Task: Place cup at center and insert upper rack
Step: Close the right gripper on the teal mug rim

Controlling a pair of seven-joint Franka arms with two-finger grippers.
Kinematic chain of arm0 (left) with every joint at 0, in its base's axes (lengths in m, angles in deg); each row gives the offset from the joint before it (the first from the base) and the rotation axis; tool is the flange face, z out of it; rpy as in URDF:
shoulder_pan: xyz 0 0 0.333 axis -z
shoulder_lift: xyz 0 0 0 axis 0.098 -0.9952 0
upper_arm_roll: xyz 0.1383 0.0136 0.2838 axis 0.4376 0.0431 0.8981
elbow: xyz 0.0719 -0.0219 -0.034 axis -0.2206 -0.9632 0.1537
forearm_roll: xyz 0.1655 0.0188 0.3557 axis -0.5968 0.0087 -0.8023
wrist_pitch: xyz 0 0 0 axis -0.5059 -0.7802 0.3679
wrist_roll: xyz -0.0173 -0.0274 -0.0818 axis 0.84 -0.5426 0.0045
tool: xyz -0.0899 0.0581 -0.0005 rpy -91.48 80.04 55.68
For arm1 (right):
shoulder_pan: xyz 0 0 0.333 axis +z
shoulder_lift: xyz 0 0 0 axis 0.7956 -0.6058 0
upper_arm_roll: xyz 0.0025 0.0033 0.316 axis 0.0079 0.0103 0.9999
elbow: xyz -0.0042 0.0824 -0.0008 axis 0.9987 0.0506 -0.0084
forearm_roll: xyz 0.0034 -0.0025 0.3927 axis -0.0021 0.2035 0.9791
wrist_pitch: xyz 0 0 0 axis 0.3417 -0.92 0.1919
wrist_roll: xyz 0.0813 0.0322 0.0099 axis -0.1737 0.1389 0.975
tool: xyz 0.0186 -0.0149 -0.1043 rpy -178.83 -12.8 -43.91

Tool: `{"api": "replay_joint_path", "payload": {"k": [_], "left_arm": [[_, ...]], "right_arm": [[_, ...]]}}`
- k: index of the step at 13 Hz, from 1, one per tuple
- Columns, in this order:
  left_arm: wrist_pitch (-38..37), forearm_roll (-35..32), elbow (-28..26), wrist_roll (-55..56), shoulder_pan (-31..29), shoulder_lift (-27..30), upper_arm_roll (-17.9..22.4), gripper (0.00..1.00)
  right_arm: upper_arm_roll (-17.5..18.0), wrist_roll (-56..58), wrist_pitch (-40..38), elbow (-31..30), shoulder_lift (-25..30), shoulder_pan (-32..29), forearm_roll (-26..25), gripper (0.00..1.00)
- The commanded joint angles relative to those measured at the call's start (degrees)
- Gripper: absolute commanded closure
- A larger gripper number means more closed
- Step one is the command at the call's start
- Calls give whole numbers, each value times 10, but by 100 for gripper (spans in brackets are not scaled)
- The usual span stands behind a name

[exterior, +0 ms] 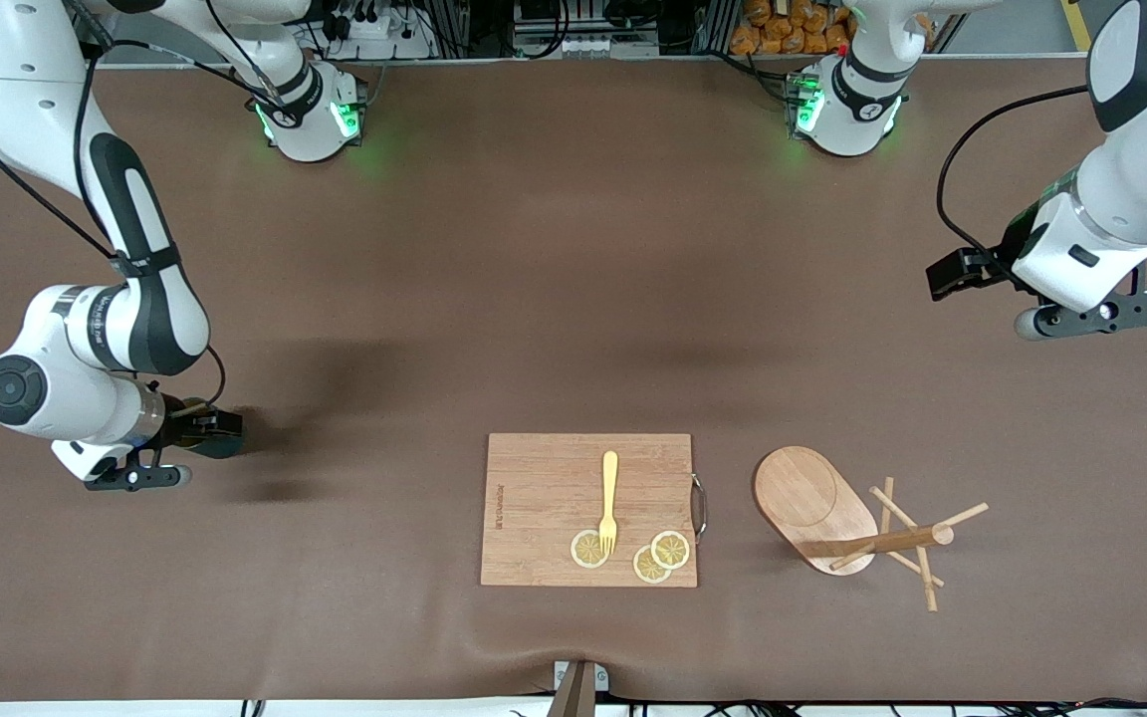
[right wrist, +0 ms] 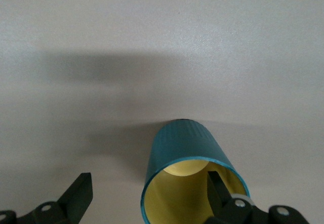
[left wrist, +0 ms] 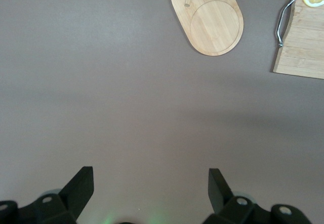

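Observation:
The cup, teal and ribbed with a yellow inside, stands on the brown table toward the right arm's end, its mouth facing my right gripper. That gripper is open and straddles the cup's wall, one finger inside and the other outside. In the front view the right gripper hides the cup. The upper rack, a wooden mug tree, stands upright beside the cutting board, toward the left arm's end; its oval base shows in the left wrist view. My left gripper waits open and empty over bare table.
A rectangular wooden cutting board with a metal handle lies near the table's front edge. It carries a yellow fork and three lemon slices. The arms' bases stand along the table's back edge.

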Motion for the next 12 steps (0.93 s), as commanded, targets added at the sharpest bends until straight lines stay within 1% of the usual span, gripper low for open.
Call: {"api": "replay_joint_path", "payload": {"k": [1,4,5,8,12], "left_arm": [[-2,-3,1,10,1,6,-6,0],[0,-3,1,10,-1,4,-6,0],[0,-3,1,10,-2,4,-6,0],[4,-4,0,10,-4,2,-6,0],[4,-4,2,8,-2,2,-6,0]], "right_arm": [[0,5,4,0,-6,-2,0,3],[0,6,-2,-1,-8,-2,0,21],[0,6,-2,-1,-8,-2,0,32],[0,32,-3,-1,-8,-4,0,55],[0,58,-3,-1,-8,-10,0,77]]}}
